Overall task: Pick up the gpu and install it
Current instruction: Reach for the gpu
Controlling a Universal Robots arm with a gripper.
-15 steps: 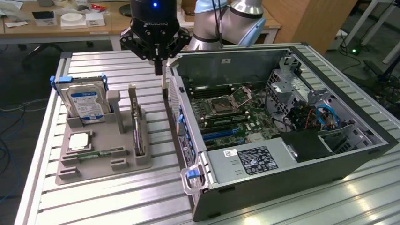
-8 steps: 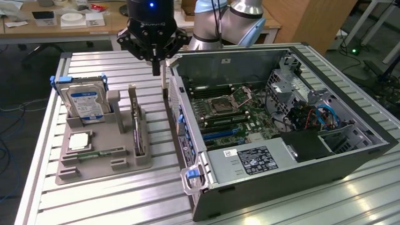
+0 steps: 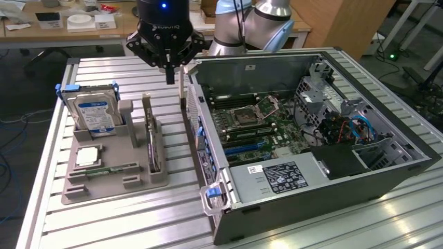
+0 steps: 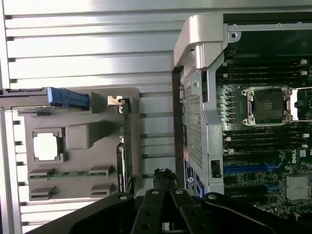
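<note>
Shut tight and empty, the claw [image 3: 169,79] hangs over the far part of the slatted metal table [image 3: 132,220] in the exterior view, above the gap between a grey holder [image 3: 104,182] and an open computer case [image 3: 387,155]. The gpu [image 3: 149,140] stands on edge in a slot on the holder's case-facing side, below the claw and apart from it. A hard drive [image 3: 95,115] stands upright at the holder's far corner, toward the table edge at the exterior view's left. A processor chip [image 3: 86,155] lies flat and a memory stick [image 3: 104,170] stands on its long edge nearer the front edge.

From the wrist view, the closed claw [image 4: 165,177] points at the strip of table [image 4: 87,48] between holder [image 4: 80,139] and case [image 4: 195,102]. The gpu [image 4: 126,141] shows edge-on in its slot, near the fingertips but not touching. Inside the case, the motherboard's processor socket [image 4: 270,105] lies exposed.
</note>
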